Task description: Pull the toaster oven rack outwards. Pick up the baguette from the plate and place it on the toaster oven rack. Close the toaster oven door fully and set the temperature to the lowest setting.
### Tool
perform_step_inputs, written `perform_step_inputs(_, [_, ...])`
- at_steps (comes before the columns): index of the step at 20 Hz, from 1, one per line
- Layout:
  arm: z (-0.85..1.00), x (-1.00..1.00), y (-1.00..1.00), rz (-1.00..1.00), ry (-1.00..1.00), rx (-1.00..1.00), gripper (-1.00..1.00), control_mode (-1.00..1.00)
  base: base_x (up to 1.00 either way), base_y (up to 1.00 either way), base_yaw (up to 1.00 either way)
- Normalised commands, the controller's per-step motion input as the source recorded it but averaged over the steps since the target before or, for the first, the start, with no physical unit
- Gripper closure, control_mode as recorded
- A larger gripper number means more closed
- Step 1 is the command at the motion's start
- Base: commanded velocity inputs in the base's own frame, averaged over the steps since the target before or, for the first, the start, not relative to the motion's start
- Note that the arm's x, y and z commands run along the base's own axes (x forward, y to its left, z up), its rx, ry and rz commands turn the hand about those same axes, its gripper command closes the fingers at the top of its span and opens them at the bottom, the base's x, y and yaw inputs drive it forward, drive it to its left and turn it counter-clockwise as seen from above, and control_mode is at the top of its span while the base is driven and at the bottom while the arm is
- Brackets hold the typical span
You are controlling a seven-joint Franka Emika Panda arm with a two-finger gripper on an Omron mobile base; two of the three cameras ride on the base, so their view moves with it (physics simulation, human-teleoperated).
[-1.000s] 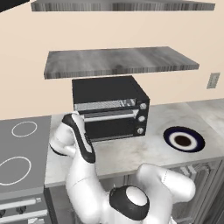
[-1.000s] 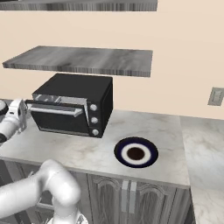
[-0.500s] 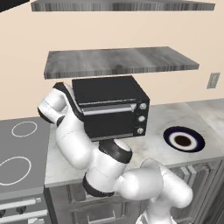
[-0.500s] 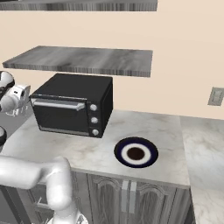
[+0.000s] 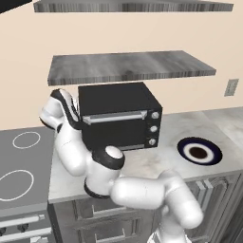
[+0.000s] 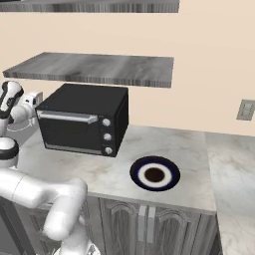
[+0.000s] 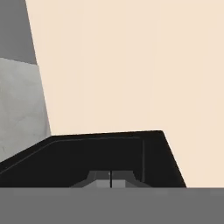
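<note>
The black toaster oven [image 5: 118, 118] stands on the counter with its toaster oven door [image 5: 114, 128] closed and the silver bar handle [image 5: 116, 116] along the door's top edge. The toaster oven rack is hidden behind the door. The temperature knob [image 5: 154, 115] tops a column of three knobs at the oven's right. The round blue-rimmed plate [image 5: 199, 152] lies right of the oven with nothing on it. The baguette is out of view. My gripper [image 7: 110, 180] is shut on nothing, held beside the oven's upper left corner [image 6: 35, 98] and looking across a black face of the oven.
A grey shelf [image 5: 128, 66] hangs just above the oven and another [image 5: 133, 5] higher up. A stove top [image 5: 23, 166] lies left of the counter. A wall outlet [image 5: 231, 87] sits at the right. My own arm [image 5: 137, 190] curls across the counter front.
My hand has risen from low at the oven's front left to its upper left corner. The arm's elbow has swung left in front of the counter. The door has gone from partly open to closed.
</note>
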Motion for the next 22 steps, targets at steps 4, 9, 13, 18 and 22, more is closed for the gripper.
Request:
perform_step_inputs(4, [1.00,1.00,0.00,-0.24,0.38,-0.68,1.00,-1.00,0.00,0.00,0.00])
perform_step_inputs(9, [1.00,0.92,0.21,-0.12,0.27,-0.59,1.00,-1.00,0.00,0.00,0.00])
perform_step_inputs(13, [1.00,0.07,0.92,0.05,0.02,-0.49,1.00,-1.00,0.00,0.00,0.00])
perform_step_inputs(18, [1.00,-0.86,1.00,0.32,0.03,-0.58,1.00,-1.00,0.00,0.00,0.00])
perform_step_inputs(22, [1.00,-1.00,1.00,0.50,0.00,-0.55,1.00,-1.00,0.00,0.00,0.00])
